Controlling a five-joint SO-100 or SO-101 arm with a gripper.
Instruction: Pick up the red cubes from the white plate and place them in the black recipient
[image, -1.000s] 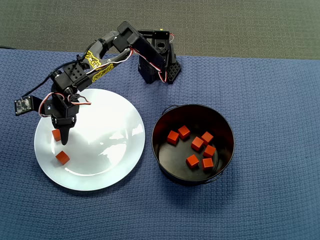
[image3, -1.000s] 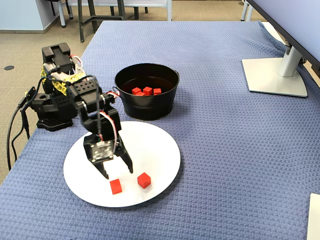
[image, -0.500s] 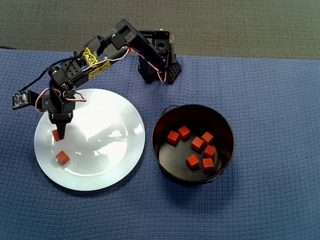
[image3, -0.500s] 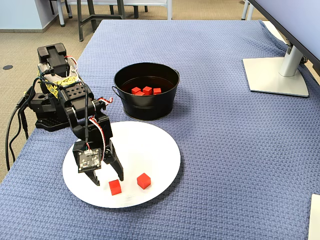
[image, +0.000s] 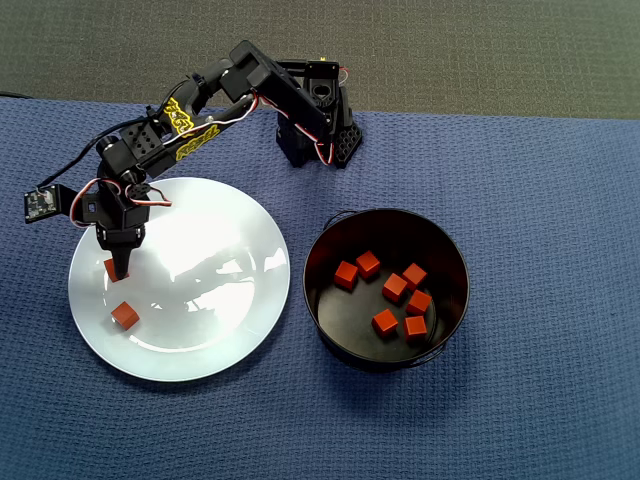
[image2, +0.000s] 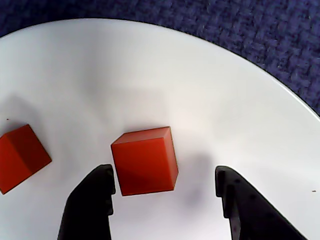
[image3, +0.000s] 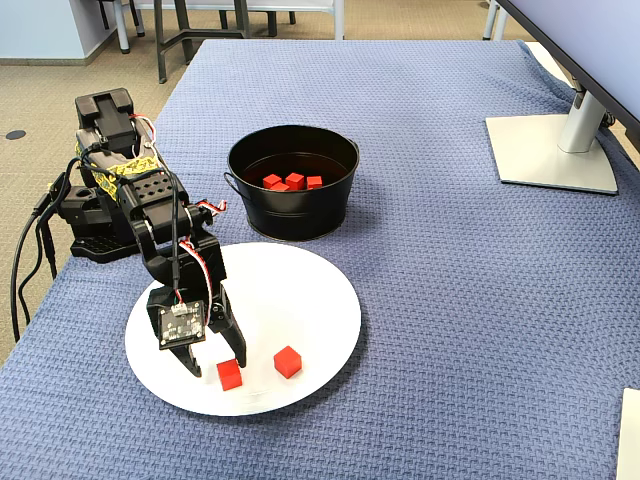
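Two red cubes lie on the white plate (image: 200, 300). One red cube (image2: 145, 160) sits between my gripper's (image2: 165, 175) open fingers, close to the left finger (image2: 92, 200) and well apart from the right finger (image2: 240, 205). The other cube (image2: 20, 157) lies loose to its left. In the overhead view the gripper (image: 120, 265) is low over the plate's left side, partly covering one cube (image: 109, 268), with the other cube (image: 124, 315) below. In the fixed view the gripper (image3: 218, 362) straddles a cube (image3: 230, 375). The black recipient (image: 330, 250) holds several red cubes (image: 395, 287).
The arm's base (image: 315, 125) stands at the back edge of the blue woven cloth (image: 520, 200). In the fixed view a monitor foot (image3: 550, 150) stands at the far right, and the table's edge runs just left of the base (image3: 100, 210). The pot (image3: 293, 210) stands behind the plate (image3: 300, 290).
The gripper has shifted slightly left over the plate and come down over the left cube, staying open. Both cubes on the plate and the pot are where they were.
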